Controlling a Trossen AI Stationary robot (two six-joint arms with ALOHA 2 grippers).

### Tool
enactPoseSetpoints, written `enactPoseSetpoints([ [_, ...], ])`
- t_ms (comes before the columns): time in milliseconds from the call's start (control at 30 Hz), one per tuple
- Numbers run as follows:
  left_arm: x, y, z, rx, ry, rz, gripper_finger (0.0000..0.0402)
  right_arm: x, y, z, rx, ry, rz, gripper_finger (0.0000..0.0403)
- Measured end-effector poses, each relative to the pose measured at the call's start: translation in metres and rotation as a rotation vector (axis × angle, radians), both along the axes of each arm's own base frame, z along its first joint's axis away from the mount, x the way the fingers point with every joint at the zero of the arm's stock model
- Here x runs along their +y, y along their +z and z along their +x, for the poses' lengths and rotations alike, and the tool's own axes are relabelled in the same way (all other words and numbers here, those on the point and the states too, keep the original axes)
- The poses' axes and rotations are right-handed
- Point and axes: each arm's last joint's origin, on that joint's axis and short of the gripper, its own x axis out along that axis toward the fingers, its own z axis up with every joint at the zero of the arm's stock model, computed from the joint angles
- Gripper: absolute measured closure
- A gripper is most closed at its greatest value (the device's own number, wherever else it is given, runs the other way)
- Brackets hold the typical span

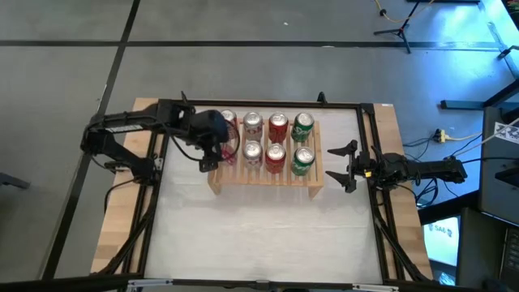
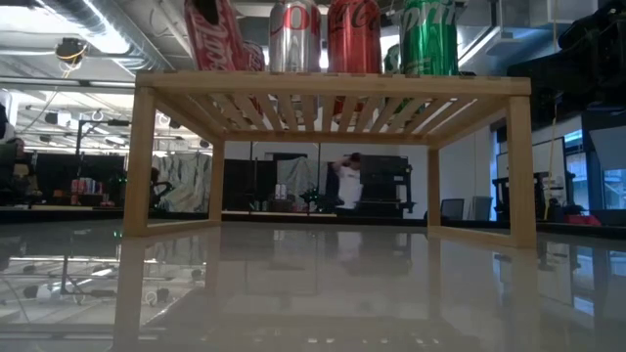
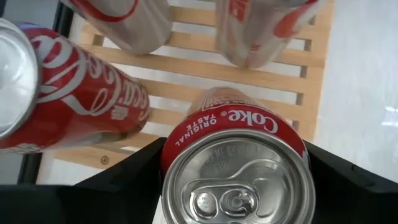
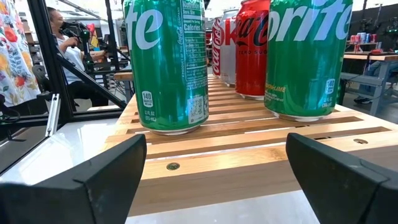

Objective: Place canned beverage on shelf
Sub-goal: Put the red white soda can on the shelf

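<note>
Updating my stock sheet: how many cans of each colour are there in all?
Red cans: 4, counting the red can in the left gripper
Silver cans: 2
Green cans: 2
Total: 8

Light wood shelf [image 1: 263, 180], glossy white table [image 1: 259, 235], metal cans [image 3: 236, 177].

Even overhead light, strong glare on my table.

From the low view I see the glossy white tabletop [image 2: 323, 293] mirroring the pale slatted wooden shelf [image 2: 333, 86] and ceiling strip lights. My high view has a blue glow at its upper right corner. In the left wrist view the red cola can's silver top [image 3: 239, 186] fills the lower middle of the frame, softly blurred; edges bow outward.
</note>
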Motion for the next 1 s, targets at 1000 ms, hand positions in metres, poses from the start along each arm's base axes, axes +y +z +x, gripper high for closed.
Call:
enactPoseSetpoints([
  [1000,0.0036,0.0000,0.0003,-0.012,0.000,-0.042,0.0081,0.0000,0.0000,0.0000,0.000,0.000,0.000,0.0022],
])
